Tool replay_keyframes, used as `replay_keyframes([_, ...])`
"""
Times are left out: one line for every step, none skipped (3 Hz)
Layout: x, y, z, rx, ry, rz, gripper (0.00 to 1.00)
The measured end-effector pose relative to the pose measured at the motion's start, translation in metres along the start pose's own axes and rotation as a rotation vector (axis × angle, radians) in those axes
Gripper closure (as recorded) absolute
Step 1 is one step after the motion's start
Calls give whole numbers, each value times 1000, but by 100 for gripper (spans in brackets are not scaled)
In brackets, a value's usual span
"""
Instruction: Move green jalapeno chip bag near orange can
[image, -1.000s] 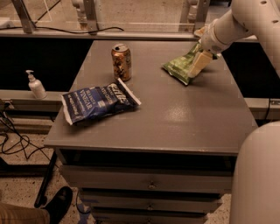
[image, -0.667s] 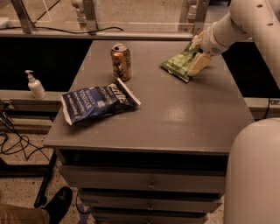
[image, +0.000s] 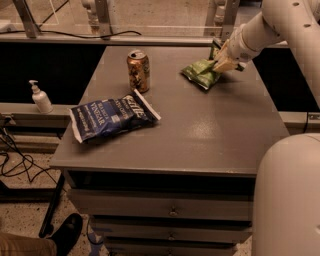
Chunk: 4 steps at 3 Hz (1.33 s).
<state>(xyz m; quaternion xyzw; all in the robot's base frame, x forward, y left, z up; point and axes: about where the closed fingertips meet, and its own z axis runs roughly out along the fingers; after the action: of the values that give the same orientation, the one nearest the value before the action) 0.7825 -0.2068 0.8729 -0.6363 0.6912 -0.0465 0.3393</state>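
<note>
Camera view: the gripper (image: 220, 62) is positioned over the far right part of the grey cabinet top (image: 210, 135), at the end of the white arm (image: 270, 25) that enters from the upper right. Its pale fingers (image: 223, 64) are clamped on the right end of the green jalapeno chip bag (image: 199, 74). The bag extends leftward and toward the camera from the grip, low over the surface; whether its free end touches the top cannot be determined.

Change against the frame one second earlier: gripper and bag are displaced together to the left, toward the orange can (image: 138, 71). The gap between bag and can is smaller, but the two are not yet near each other — a clear strip of cabinet top lies between them.

Unchanged items:
- The orange can stands upright at the far centre-left of the top, pull tab up.
- The dark-blue chip bag (image: 112, 117) lies flat at the front left, just in front of the can, apart from it.
- The white pump bottle (image: 41, 97) stands on the ledge to the left of the cabinet.
- A dark shoe (image: 65, 235) rests on the floor at the lower left.
</note>
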Motion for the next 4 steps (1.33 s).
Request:
replay_keyframes([-28, 10, -5, -31, -47, -50, 91])
replay_keyframes([-61, 26, -15, -64, -103, -89, 100])
replay_keyframes([-95, 46, -27, -88, -153, -129, 100])
replay_keyframes([-127, 63, -37, -104, -204, -159, 100])
